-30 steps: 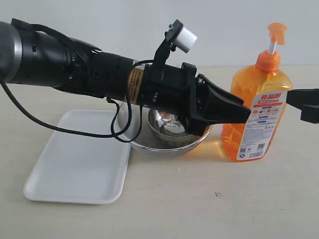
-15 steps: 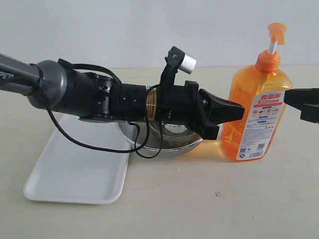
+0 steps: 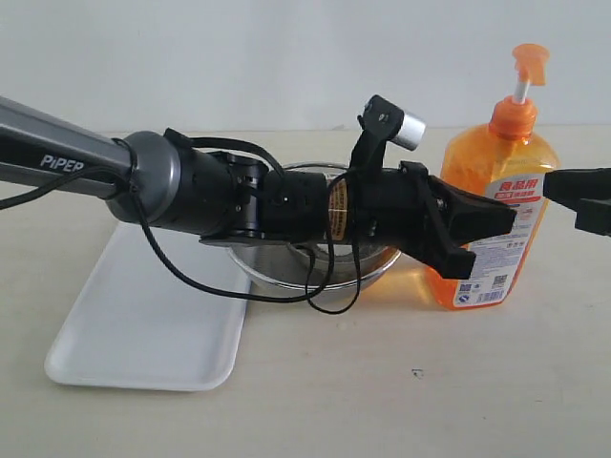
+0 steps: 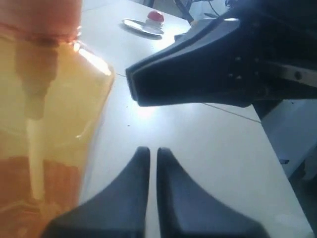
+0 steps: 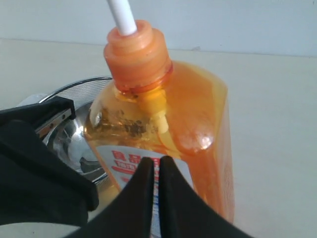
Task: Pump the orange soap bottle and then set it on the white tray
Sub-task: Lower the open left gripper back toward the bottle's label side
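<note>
White tray [image 3: 143,334] front left, nothing on it. Bottle [image 3: 487,157] upright on the table, well right of the tray, pump head [image 3: 528,59] up. Left gripper [image 4: 148,151] and right gripper [image 5: 152,161] both closed, empty, just beside the bottle. Placing not done; pumping unclear.

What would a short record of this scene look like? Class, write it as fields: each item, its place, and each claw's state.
tray: flat on the table, at left
bowl: steel, just right of the tray
bottle: orange, upright on the table, right of the bowl, off the tray
pump: raised, white stem showing
left claw: shut, beside the bottle, gripping nothing
right claw: shut, by the bottle's label, gripping nothing
</note>
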Robot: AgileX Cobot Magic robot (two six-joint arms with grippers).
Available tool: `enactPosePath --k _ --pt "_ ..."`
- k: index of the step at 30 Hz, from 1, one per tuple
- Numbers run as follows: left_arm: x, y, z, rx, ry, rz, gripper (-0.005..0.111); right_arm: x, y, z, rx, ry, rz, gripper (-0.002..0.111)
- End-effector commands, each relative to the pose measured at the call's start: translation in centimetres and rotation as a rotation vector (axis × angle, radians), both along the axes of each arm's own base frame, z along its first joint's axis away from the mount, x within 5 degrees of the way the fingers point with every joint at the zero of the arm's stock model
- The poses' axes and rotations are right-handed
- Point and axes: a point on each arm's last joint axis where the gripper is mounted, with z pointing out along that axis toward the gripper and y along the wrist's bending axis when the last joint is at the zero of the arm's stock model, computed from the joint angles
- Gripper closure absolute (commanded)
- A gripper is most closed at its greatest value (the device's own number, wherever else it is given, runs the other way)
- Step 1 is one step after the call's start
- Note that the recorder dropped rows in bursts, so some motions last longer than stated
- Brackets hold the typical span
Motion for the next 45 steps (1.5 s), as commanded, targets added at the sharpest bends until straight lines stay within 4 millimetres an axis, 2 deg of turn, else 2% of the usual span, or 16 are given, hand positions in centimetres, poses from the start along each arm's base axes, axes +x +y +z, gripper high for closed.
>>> enactPosePath --k 1,16,26,32,41,45 --pt "0.7 0.1 -0.6 0.086 -0.003 0.084 0.102 -0.1 0.2 0.1 0.018 -0.010 0.023 0.108" --pt "2.3 0.2 0.0 0.108 -0.044 0.186 0.102 -0.1 0.3 0.1 0.016 -0.015 0.037 0.108" --pt "2.3 0.3 -0.3 0.146 -0.062 0.186 0.102 -0.1 0.2 0.1 -0.003 -0.025 0.034 0.108" --pt "3.2 1.0 0.0 0.145 -0.073 0.212 0.102 -0.1 0.2 0.1 -0.002 -0.024 0.030 0.108" --pt "3.1 1.2 -0.5 0.195 -0.067 0.194 0.102 -0.1 0.2 0.2 -0.005 -0.034 0.043 0.108" --pt "2.7 1.1 0.2 0.185 -0.085 0.143 0.102 -0.2 0.4 0.3 -0.006 -0.050 0.062 0.107"
